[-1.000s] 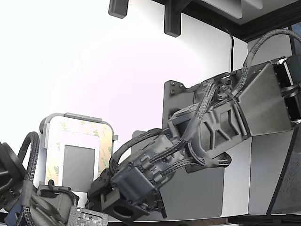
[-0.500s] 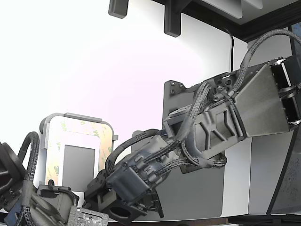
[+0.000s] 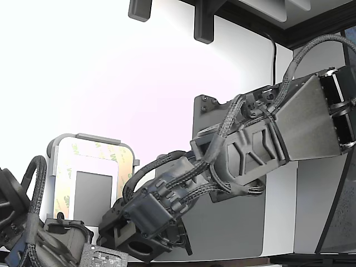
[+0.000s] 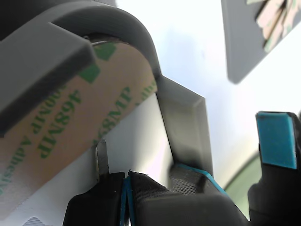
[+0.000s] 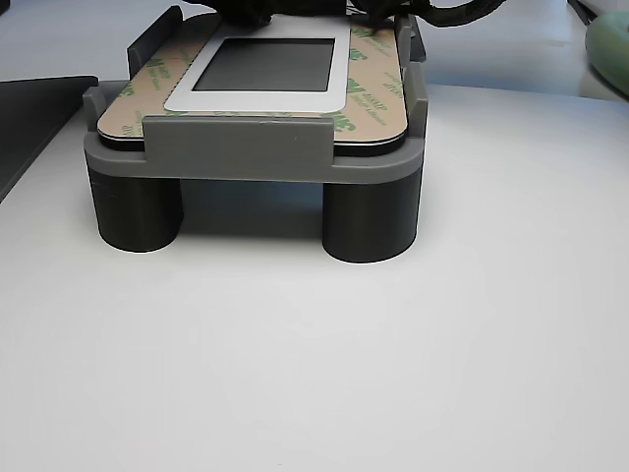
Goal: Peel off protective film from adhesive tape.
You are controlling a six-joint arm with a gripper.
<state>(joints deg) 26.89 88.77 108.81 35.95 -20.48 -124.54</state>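
The gripper [image 4: 127, 186] (jaws pinched nearly together, apparently nipping nothing yet) sits at the protective film's [image 4: 70, 127] edge; next, catch a corner.

Ext view overexposed, wrist blurry.

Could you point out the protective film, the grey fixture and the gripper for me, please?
protective film [image 5: 373, 93]: other view, on its printed side strip.
grey fixture [image 5: 236, 147]: other view, on its front wall.
gripper [image 4: 126, 186]: wrist view, at the seam between its closed fingertips.
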